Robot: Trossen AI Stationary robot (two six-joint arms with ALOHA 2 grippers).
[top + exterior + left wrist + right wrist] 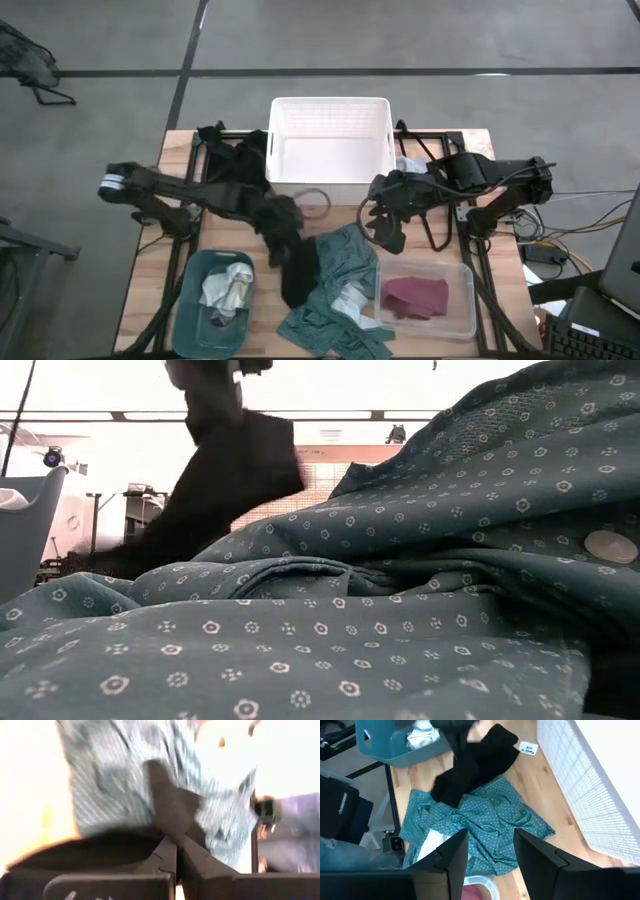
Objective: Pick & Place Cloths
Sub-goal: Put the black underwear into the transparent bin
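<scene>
1. My left gripper (278, 232) is near the middle of the desk, fingers pinched tight on the black cloth (298, 272), which hangs down from them onto the wood.
2. The teal-green cloth (340, 290) lies toward the desk's front edge, partly under the black one.
3. My right gripper (385, 228) hangs beside the white basket (330, 145), fingers partly open, holding nothing.
4. A maroon cloth (417, 295) lies in the clear bin (465, 300).

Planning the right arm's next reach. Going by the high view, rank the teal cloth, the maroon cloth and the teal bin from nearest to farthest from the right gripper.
1. Teal cloth: just beside the right gripper, toward the table's middle.
2. Maroon cloth: in the clear bin, at the front edge.
3. Teal bin: across the table, on the left arm's side.
</scene>
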